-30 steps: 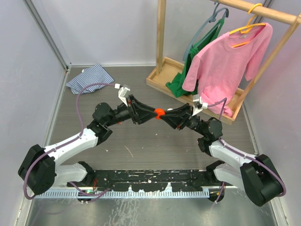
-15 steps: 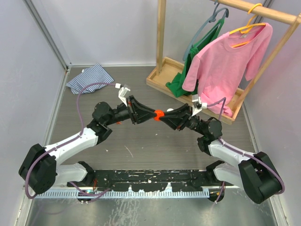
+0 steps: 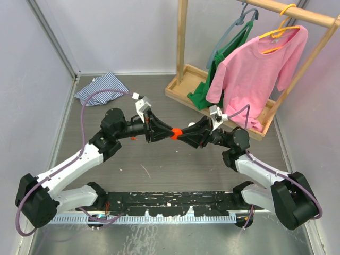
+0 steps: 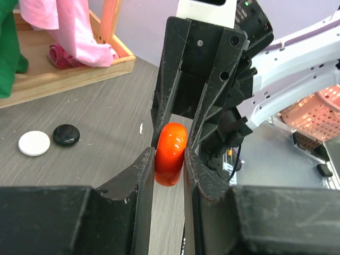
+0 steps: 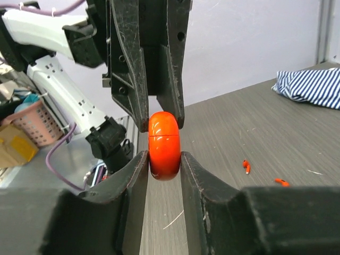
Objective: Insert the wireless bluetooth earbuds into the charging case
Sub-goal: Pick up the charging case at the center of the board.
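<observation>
Though hanging clear of the bench, held from two sides at once: a red-orange case, glossy, rounded, standing on edge, closed along a seam across its middle. Pinched at one end by the left tool, both fingers pressed flat against its broad faces. Pinched at the other end by the right tool, now loosening on it, fingertips close to those of the left. Held so above mid-bench, between two arms stretched toward each other from the near edge.

Down on the bare bench: two tiny red-orange earbuds, lying loose, apart from each other and outside the case, between it and a striped cloth bunched in the far left corner.

Elsewhere on the bench, seen from the left wrist: a white puck and a black puck, flat, just beside each other. Behind those, at far right, a wooden rack with a pink shirt and a green garment on hangers, both cloths reaching down onto the rack's base. Off the bench, past the right arm: a pink basket.
</observation>
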